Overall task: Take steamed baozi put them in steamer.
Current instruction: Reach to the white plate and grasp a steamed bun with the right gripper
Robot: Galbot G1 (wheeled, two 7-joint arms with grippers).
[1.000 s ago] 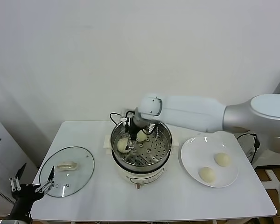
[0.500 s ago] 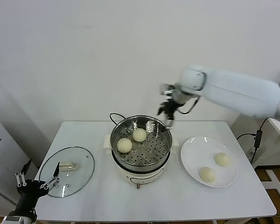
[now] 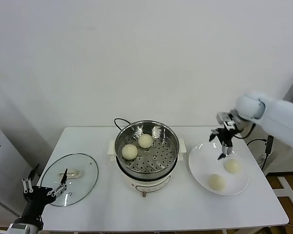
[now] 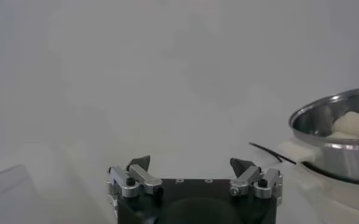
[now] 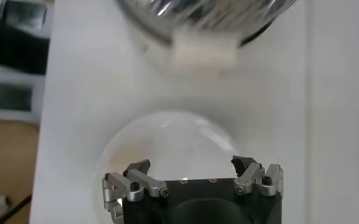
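The steel steamer (image 3: 156, 130) sits on its white cooker base at the table's middle and holds two cream-white baozi (image 3: 130, 151) (image 3: 145, 141). Two more baozi (image 3: 232, 166) (image 3: 216, 182) lie on the white plate (image 3: 200, 163) to the right. My right gripper (image 3: 222, 142) is open and empty, hovering above the plate's far part, just behind the nearer-to-it baozi. In the right wrist view the plate (image 5: 167, 137) lies under the open jaws (image 5: 191, 170). My left gripper (image 3: 45, 188) is open and parked at the table's left front corner.
A round glass lid (image 3: 85, 180) with a cream knob lies flat on the table's left side, next to the left gripper. A black cable (image 3: 118, 122) runs behind the cooker. The steamer's rim (image 4: 334, 109) shows in the left wrist view.
My right gripper left the steamer, rose past its right rim and swung right and down over the plate. The second baozi stays in the steamer. The left arm shifted only slightly.
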